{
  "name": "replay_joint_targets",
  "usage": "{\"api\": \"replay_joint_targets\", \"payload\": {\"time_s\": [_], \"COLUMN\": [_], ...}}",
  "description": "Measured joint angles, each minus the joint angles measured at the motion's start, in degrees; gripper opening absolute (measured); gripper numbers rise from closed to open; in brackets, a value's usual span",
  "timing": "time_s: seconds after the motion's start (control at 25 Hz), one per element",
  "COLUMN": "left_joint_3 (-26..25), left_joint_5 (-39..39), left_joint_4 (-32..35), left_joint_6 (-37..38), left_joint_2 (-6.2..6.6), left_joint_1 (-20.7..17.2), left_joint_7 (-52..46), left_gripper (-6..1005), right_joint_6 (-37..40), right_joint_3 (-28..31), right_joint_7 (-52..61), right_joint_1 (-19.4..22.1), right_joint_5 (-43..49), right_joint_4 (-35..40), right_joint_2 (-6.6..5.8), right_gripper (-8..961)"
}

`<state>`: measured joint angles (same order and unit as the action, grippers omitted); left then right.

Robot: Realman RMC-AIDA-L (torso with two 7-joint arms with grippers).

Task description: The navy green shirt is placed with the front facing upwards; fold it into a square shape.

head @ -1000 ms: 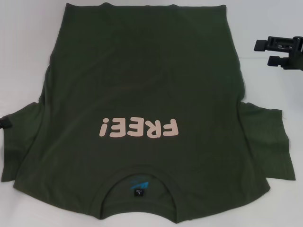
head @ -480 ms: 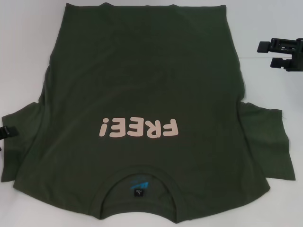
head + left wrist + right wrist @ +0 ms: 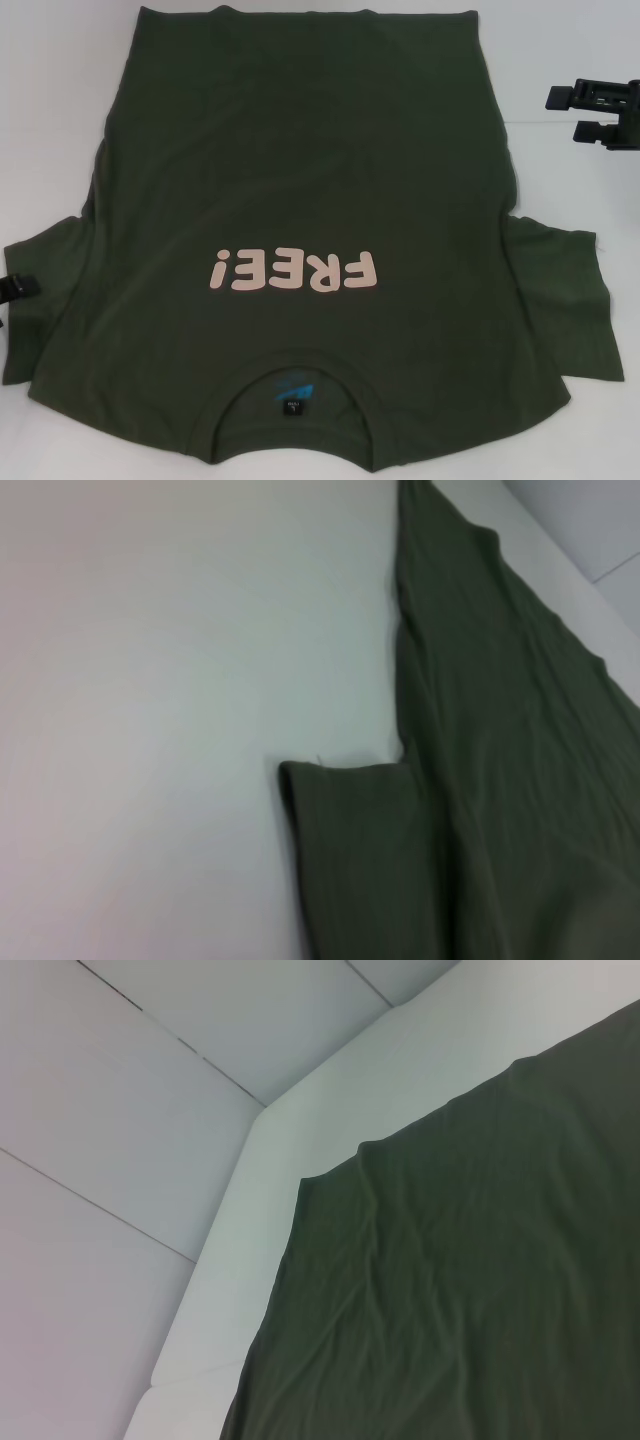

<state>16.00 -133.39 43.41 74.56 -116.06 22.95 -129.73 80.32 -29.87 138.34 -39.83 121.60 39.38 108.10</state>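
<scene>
**Shirt flat, both grippers off the cloth: risks before the first fold**

Could snag a single layer at the sleeve rather than both, leaving the fold lopsided; cause would be a shallow pinch at the hem. Could also drag the whole dark green shirt (image 3: pixel 300 200) across the white table (image 3: pixel 60 120), since nothing pins it down, skewing collar and hem out of square. Might bunch the wrinkled side near the left sleeve (image 3: pixel 45 300) if lifted unevenly. Uneven timing between arms would likely twist the body panel.

Lies spread face up, pink "FREE!" lettering (image 3: pixel 293 270) reading upside down from the head, collar and blue neck label (image 3: pixel 293 390) at 6 o'clock, hem at 12 o'clock, sleeves out at 8 and 4 o'clock.

Left gripper (image 3: pixel 18 288) at 9 o'clock, only a tip in view at the frame edge, over the left sleeve; cannot tell how the jaws stand. Right gripper (image 3: pixel 560 113) at 2 o'clock, well apart from the shirt's side and up from the right sleeve (image 3: pixel 560 300); jaws parted, holding nothing.
</scene>
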Motion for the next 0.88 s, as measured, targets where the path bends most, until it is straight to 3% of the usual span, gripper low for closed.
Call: {"api": "replay_joint_targets", "payload": {"time_s": [0.88], "left_joint_3": [2.86], "left_joint_5": [-0.2], "left_joint_4": [-2.28], "left_joint_6": [-0.92], "left_joint_2": [-0.26], "left_joint_1": [1.86], "left_joint_7": [-1.0], "left_gripper": [933], "right_joint_6": [-0.43], "right_joint_3": [0.23], "right_joint_7": [0.0], "right_joint_1": [0.65], "right_joint_5": [-0.14], "right_joint_4": [0.0], "right_joint_2": [-0.16], "right_gripper": [926]}}
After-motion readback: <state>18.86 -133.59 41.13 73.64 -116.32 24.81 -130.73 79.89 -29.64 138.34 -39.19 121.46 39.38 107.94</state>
